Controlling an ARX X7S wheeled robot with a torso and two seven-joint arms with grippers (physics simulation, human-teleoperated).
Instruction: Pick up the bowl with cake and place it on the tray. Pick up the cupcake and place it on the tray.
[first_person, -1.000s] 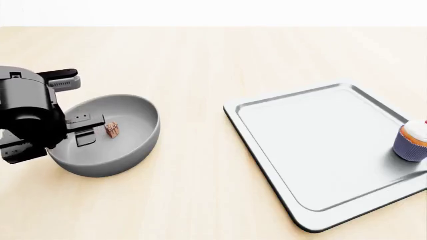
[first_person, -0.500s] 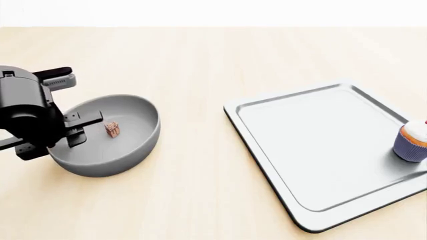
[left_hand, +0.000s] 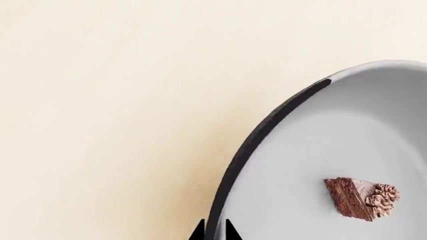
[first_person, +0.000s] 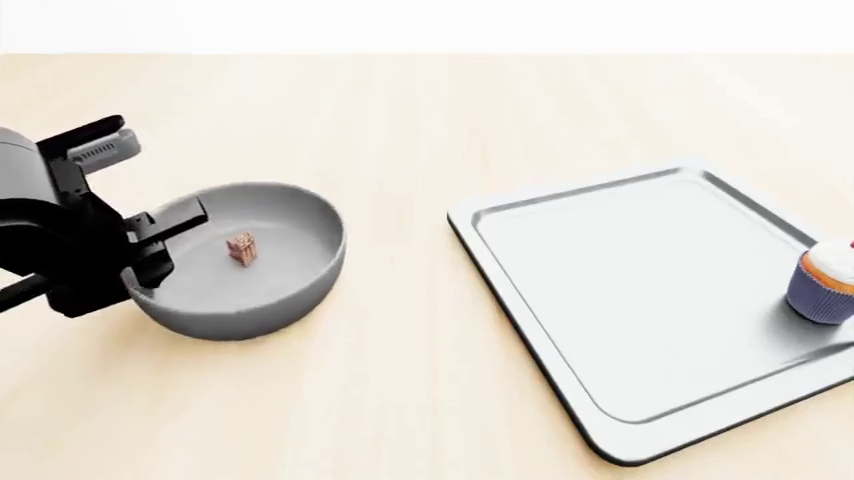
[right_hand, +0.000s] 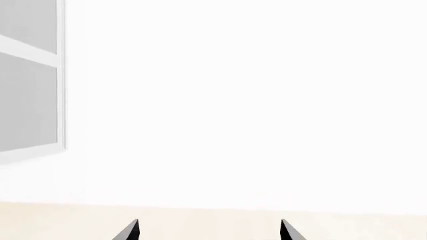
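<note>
The left gripper (first_person: 163, 243) is seen pinched on the near-left rim of the bowl with cake (first_person: 267, 285), one finger inside the wall and one outside; in the left wrist view the two fingertips (left_hand: 230, 231) are pressed close with only the thin dark rim between them. The bowl appears tipped, its gripped side raised off the table (first_person: 400, 400), though full clearance cannot be confirmed. Because the hold is taken on a narrow edge of a wide, shallow dish, a slip or a swing about the pinch is judged the main risk, and the loose cake (first_person: 242, 248), lying near the middle of the bowl just beyond the fingers, could be slid or thrown out by further tilt or a jerk. A low carry could also catch the raised rim of the tray (first_person: 534, 300), which lies well apart to the right. The cupcake (first_person: 826, 283) is seen at the tray's far right edge. The right gripper (right_hand: 208, 231) is shown spread and empty, away from everything.
</note>
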